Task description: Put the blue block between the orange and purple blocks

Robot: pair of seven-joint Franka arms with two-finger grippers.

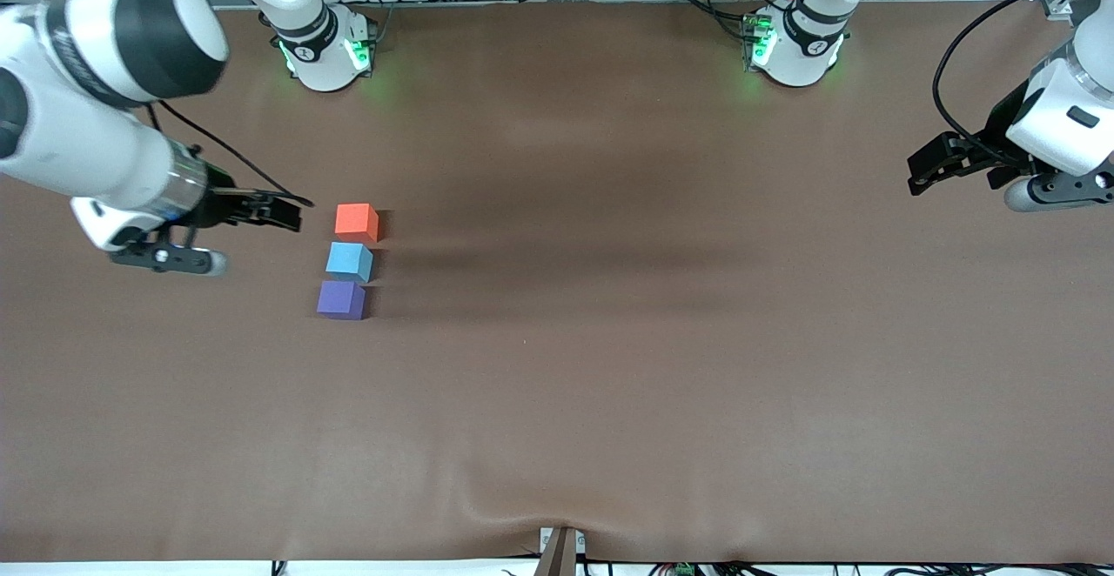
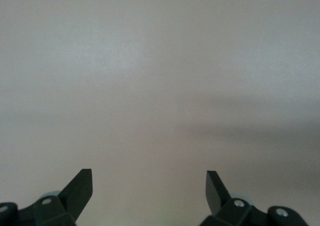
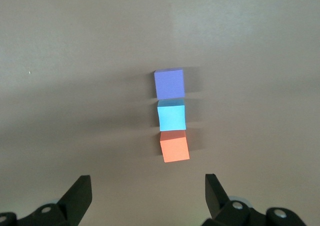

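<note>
The blue block (image 1: 349, 261) sits on the table in a line between the orange block (image 1: 357, 221) and the purple block (image 1: 341, 300), close to both. The orange one lies farthest from the front camera, the purple one nearest. The right wrist view shows the same row: purple (image 3: 169, 84), blue (image 3: 172, 114), orange (image 3: 174, 146). My right gripper (image 1: 283, 212) is open and empty, beside the orange block toward the right arm's end, apart from it; its fingers (image 3: 77, 196) frame bare table. My left gripper (image 1: 924, 171) is open and empty at the left arm's end, over bare table (image 2: 150, 86).
The brown table cover (image 1: 609, 341) is bare apart from the three blocks. Both arm bases (image 1: 326, 50) stand along the table edge farthest from the front camera. A small mount (image 1: 560, 550) sits at the edge nearest the front camera.
</note>
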